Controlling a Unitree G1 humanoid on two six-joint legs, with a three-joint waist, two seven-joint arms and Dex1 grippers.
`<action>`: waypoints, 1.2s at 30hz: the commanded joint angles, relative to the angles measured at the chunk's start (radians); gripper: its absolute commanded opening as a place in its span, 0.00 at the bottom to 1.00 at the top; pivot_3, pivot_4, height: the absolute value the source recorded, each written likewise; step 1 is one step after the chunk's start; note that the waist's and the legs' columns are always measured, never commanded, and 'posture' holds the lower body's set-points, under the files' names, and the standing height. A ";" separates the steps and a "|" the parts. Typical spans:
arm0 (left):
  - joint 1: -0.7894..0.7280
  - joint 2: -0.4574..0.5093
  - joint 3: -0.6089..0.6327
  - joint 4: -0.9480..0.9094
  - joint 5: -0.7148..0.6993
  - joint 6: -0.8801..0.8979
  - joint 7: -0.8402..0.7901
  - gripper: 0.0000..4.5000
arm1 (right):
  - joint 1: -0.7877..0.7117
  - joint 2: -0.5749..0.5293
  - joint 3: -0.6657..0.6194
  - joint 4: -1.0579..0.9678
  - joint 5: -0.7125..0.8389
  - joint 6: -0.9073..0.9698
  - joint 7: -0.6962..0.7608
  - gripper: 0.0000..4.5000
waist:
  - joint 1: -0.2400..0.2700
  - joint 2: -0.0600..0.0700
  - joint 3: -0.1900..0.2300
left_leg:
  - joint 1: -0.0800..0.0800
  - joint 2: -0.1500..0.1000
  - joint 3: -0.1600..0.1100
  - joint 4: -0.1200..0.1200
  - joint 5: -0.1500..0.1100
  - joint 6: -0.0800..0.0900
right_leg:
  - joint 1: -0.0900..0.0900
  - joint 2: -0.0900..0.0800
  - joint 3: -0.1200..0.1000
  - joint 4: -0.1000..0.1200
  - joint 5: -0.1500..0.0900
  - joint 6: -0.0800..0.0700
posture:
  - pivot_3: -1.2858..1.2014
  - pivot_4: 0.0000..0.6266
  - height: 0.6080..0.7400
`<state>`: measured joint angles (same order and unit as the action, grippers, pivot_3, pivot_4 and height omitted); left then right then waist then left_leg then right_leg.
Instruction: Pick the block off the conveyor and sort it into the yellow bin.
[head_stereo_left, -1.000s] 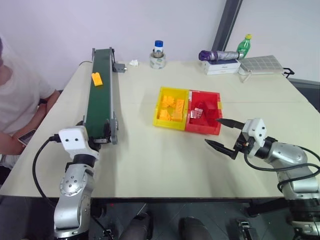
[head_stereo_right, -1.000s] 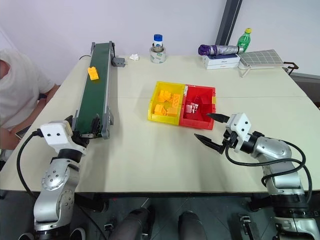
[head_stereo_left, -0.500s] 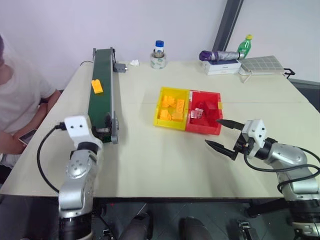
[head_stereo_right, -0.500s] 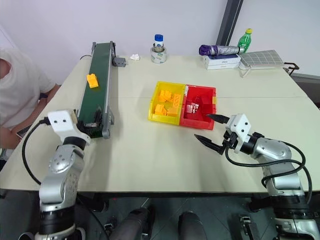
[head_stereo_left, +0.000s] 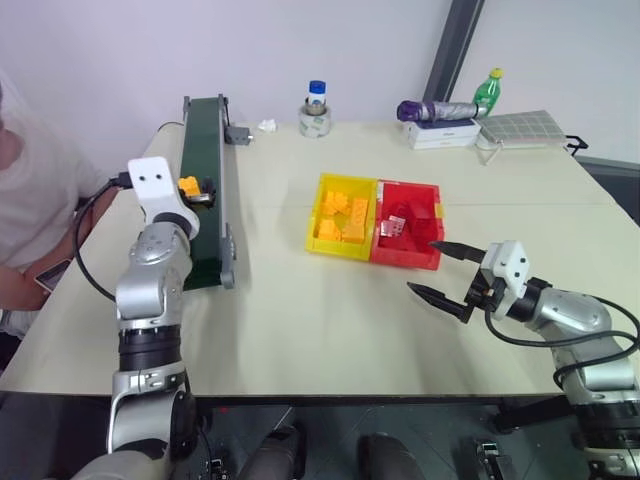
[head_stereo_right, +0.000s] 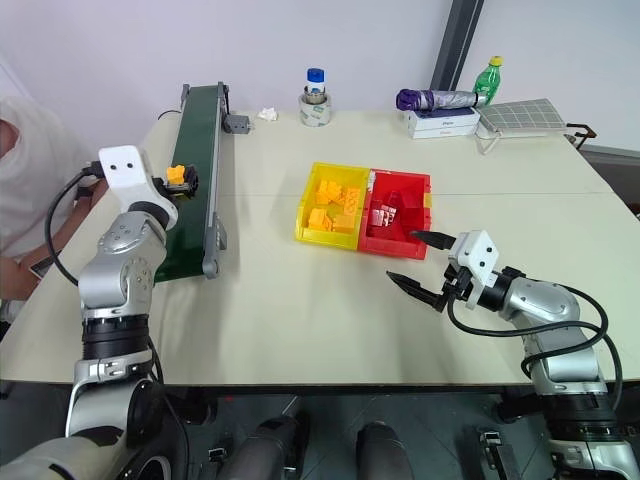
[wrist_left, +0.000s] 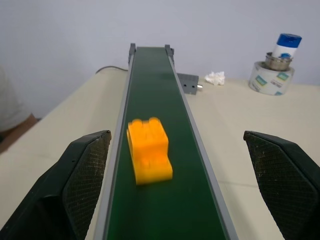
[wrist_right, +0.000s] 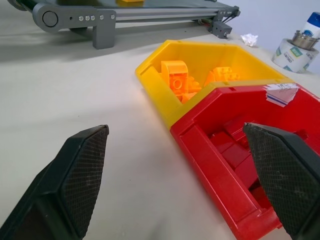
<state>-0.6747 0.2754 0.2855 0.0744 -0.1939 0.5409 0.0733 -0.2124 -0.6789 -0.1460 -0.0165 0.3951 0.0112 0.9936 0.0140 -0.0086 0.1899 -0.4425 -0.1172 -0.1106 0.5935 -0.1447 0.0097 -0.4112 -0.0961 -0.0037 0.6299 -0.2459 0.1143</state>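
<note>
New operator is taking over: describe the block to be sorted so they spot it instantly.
Find the conveyor, the long dark-green belt along the table's left side. The block lies alone on it, before the open left gripper. The other orange-yellow bricks are heaped in the yellow bin.

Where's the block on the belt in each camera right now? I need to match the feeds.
Left eye view: block on the conveyor, beside the left gripper.
Right eye view: block, same spot.
Left wrist view: block, centre of belt.
Right wrist view: an orange piece on the belt.
Shared landmark: tape roll.
</note>
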 joint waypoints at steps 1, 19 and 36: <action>-0.010 -0.012 0.007 -0.001 0.021 0.010 0.048 0.99 | 0.011 -0.002 -0.020 -0.048 0.012 -0.002 -0.008 1.00 | -0.001 0.000 0.000 | 0.000 0.000 0.000 0.000 0.000 0.000 | 0.000 0.000 0.000 0.000 0.000 0.000 | 0.52 0.24 1.00; 0.013 -0.059 0.012 0.005 0.008 0.040 0.070 0.45 | 0.016 -0.010 -0.027 -0.052 0.013 0.005 -0.016 1.00 | 0.000 0.000 0.000 | 0.000 0.000 0.000 0.001 0.000 0.000 | 0.000 0.000 0.000 0.000 0.001 0.001 | 0.52 0.24 1.00; -0.159 -0.274 -0.278 0.103 -0.014 -0.095 -0.173 0.28 | 0.027 -0.007 -0.036 -0.071 0.011 0.004 -0.039 1.00 | 0.024 0.000 0.000 | 0.000 -0.001 0.000 0.002 0.000 0.000 | 0.002 -0.001 0.000 0.000 0.000 0.000 | 0.52 0.24 1.00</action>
<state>-0.8018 0.0074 0.0342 0.1402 -0.2327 0.4970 -0.0880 -0.1840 -0.6804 -0.1500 -0.0459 0.3966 0.0227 0.9641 0.0376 -0.0091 0.1901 -0.4423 -0.1179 -0.1104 0.5959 -0.1447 0.0097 -0.4095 -0.0967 -0.0037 0.6298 -0.2457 0.1142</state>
